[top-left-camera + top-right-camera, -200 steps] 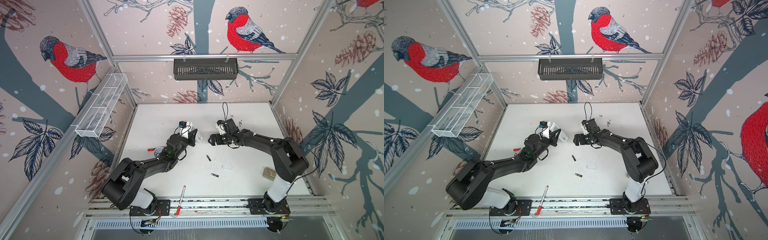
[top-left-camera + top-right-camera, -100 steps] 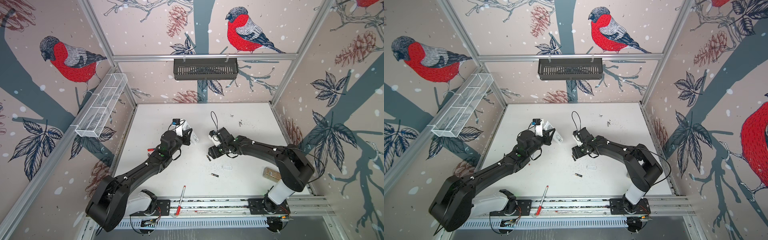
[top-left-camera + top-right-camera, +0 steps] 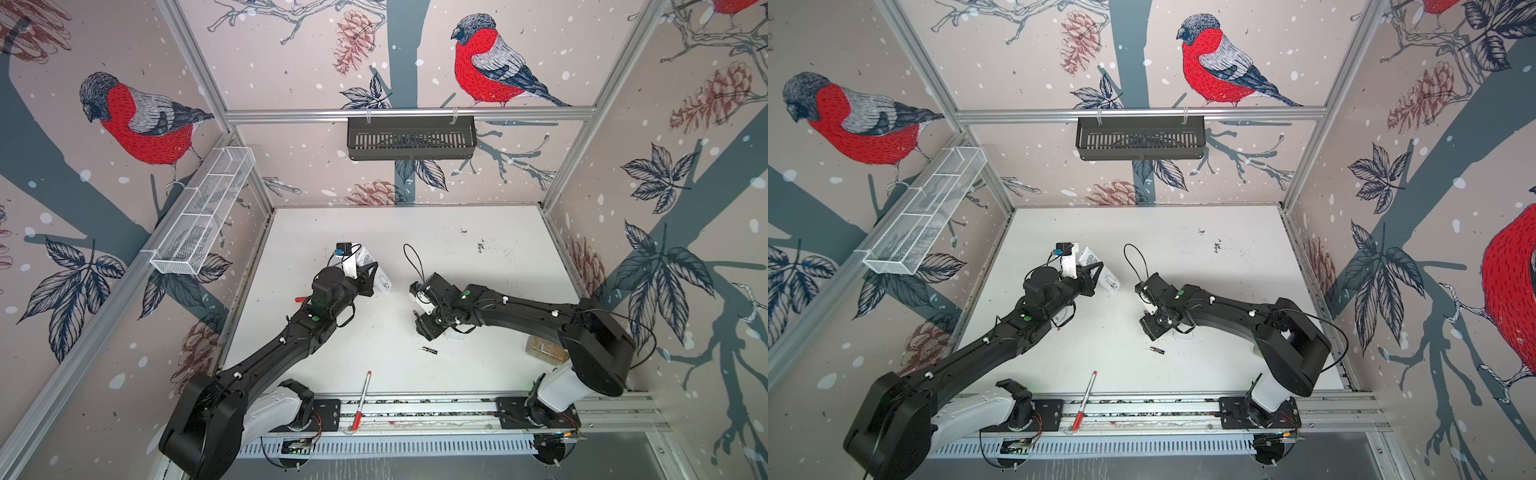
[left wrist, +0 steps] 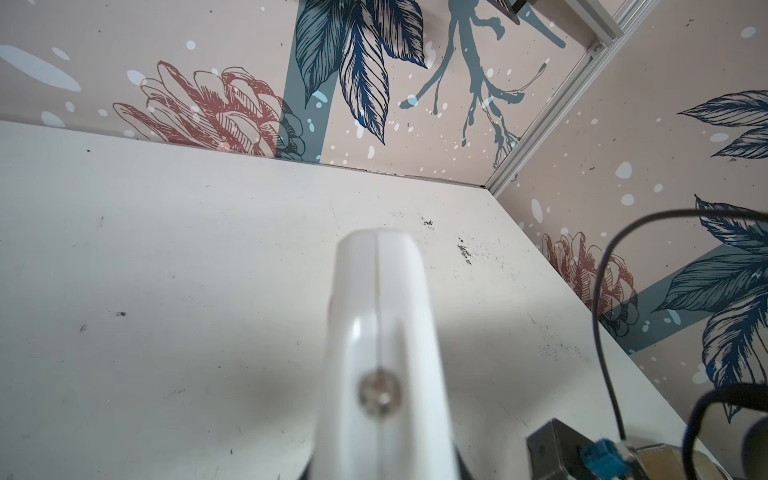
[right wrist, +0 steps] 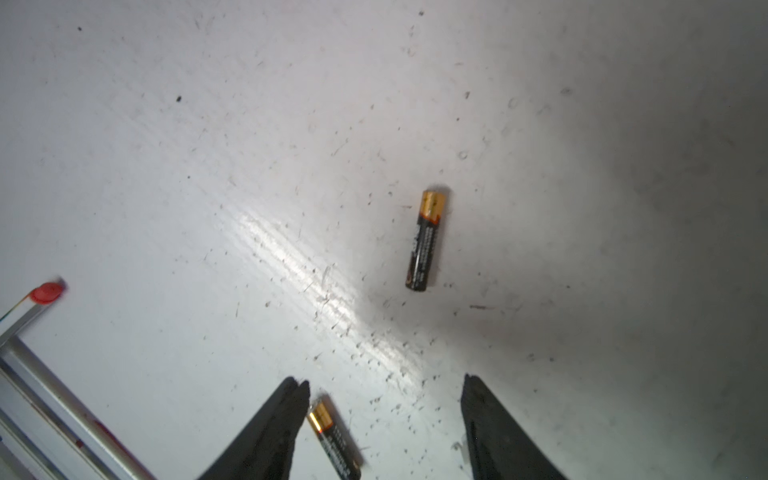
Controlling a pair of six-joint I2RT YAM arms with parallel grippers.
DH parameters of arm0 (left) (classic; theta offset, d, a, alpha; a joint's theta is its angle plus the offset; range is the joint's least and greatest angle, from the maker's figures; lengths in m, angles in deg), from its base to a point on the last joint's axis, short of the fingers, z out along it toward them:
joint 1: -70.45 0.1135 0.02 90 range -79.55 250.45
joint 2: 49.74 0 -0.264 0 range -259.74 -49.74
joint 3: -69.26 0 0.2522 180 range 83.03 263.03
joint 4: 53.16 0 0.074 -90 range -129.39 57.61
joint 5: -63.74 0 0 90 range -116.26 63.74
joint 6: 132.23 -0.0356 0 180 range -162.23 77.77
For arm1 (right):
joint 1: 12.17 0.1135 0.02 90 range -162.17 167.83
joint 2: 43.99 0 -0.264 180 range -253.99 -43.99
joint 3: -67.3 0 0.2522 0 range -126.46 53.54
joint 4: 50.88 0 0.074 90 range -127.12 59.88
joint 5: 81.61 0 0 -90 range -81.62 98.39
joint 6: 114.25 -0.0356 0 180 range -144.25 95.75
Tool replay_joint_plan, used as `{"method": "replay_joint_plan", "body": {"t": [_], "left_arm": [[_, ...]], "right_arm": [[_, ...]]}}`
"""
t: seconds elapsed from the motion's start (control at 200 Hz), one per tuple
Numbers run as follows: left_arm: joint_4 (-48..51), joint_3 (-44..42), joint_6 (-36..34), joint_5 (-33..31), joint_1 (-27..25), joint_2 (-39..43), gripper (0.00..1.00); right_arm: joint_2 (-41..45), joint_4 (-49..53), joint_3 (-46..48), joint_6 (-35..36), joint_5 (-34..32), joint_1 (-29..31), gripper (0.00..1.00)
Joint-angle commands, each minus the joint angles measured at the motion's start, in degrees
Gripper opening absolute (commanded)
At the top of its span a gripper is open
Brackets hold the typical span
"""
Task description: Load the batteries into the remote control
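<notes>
On the white table (image 3: 457, 249), the right gripper (image 5: 383, 379) stands wide astride one battery (image 5: 334, 440), gold end toward its fingertips. The left gripper (image 3: 372, 272) clamps the remote control (image 3: 385, 284) edge-up.

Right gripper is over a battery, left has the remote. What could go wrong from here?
1. The battery lies slanted and off-centre in the right gripper, nearly against one finger; closing may shove or roll it instead of pinching it.
2. The second battery lies loose close by; a bump could send it rolling.
3. Only the left gripper holds the remote, so it might twist when a battery is pressed in.
</notes>
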Motion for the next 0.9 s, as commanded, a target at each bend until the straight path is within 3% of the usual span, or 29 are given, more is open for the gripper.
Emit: {"method": "replay_joint_plan", "body": {"t": [0.0, 0.2, 0.545, 0.745, 0.896], "left_arm": [[-2.5, -0.4, 0.4, 0.6, 0.1, -0.2, 0.0], [-3.8, -0.6, 0.2, 0.6, 0.2, -0.3, 0.0], [-2.9, -2.6, -0.3, -2.2, 1.6, 4.0, 0.0], [-2.8, -3.0, -0.6, -2.5, 2.1, 4.9, 0.0], [-2.5, -2.8, -1.0, -2.7, 2.4, 4.8, 0.0]], "right_arm": [[0.2, 2.2, -0.1, -1.4, -1.3, -0.2, 0.65], [-4.7, 1.4, -4.0, 0.7, 0.9, -1.1, 0.63], [-13.3, 4.2, -10.3, 6.4, -0.4, -3.3, 0.43], [-14.7, 4.5, -12.2, 6.4, 0.1, -4.0, 0.44], [-9.8, 4.1, -8.6, 6.2, -0.2, -2.4, 0.49]]}}
